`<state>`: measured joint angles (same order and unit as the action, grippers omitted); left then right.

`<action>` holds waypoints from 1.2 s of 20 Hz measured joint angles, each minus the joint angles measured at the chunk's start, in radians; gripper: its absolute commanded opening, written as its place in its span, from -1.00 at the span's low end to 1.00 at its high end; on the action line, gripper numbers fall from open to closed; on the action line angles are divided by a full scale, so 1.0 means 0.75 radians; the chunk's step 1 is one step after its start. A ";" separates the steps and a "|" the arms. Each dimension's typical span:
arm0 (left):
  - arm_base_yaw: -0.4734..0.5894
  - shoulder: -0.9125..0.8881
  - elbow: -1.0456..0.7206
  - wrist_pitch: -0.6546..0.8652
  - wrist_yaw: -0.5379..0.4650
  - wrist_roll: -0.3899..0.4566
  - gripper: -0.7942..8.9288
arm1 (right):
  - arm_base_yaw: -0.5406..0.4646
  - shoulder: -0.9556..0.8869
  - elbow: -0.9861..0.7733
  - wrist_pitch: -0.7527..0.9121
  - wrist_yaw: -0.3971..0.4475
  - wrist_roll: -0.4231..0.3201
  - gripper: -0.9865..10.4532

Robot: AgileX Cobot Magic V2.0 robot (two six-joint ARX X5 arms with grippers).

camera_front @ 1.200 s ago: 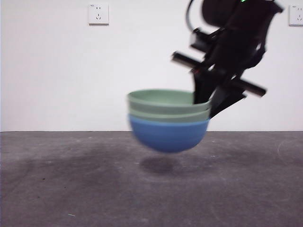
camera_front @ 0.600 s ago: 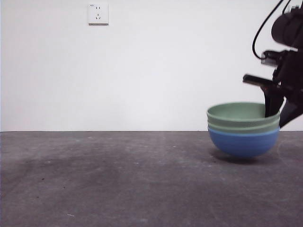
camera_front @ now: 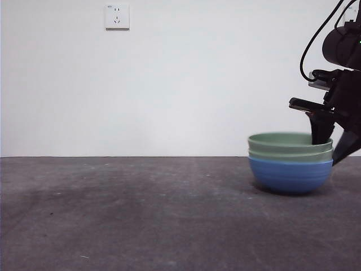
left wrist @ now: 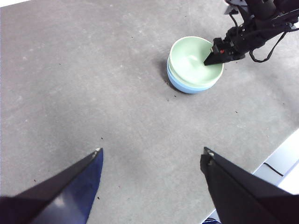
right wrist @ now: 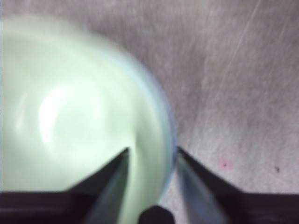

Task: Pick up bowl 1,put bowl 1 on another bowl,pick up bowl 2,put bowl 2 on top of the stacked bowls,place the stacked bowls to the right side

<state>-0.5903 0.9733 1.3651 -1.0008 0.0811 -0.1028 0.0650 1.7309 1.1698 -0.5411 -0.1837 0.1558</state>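
Stacked bowls [camera_front: 290, 164]: two pale green nested in a blue one, resting on the grey table [camera_front: 141, 214].
Right gripper [right wrist: 150, 156]: opening, still astride the stack's rim wall.
Left gripper [left wrist: 152, 156]: released, well apart.

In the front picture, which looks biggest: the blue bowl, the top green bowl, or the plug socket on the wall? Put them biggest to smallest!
1. Blue bowl: most of it shows.
2. Top green bowl: equally wide, but only its rim band shows above the other green bowl, so it may really match.
3. Wall socket: smallest, though it is farther away.
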 measured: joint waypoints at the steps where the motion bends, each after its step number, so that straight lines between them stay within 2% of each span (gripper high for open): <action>1: 0.000 0.000 0.000 0.000 0.000 -0.001 -0.11 | 0.000 0.003 0.000 -0.002 0.000 -0.002 -0.38; 6: 0.000 0.000 0.000 0.000 0.000 -0.004 -0.11 | 0.000 0.003 0.000 -0.003 0.000 -0.015 -0.37; 10: 0.000 0.000 0.000 0.000 0.000 -0.004 -0.11 | 0.000 -0.065 0.000 -0.088 0.001 -0.030 -0.37; 14: 0.000 0.000 0.000 0.000 0.000 -0.004 -0.11 | 0.000 -0.300 0.000 -0.287 -0.003 -0.050 -0.38; 18: 0.000 0.000 0.000 0.000 0.000 0.018 -0.12 | 0.017 -0.569 0.000 -0.584 -0.163 -0.077 -0.39; 21: 0.000 0.000 0.000 -0.001 0.000 0.041 -0.13 | 0.076 -0.788 0.000 -0.749 -0.174 -0.099 -0.40; 22: 0.000 0.000 0.000 -0.001 0.001 0.044 -0.13 | 0.097 -0.857 0.000 -0.791 -0.174 -0.099 -0.45; 24: 0.000 0.000 0.000 -0.007 0.001 0.048 -0.14 | 0.141 -0.988 0.000 -0.870 -0.174 -0.100 -0.68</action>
<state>-0.5903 0.9733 1.3651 -1.0058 0.0814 -0.0669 0.1711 0.9901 1.1698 -1.1934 -0.3145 0.0811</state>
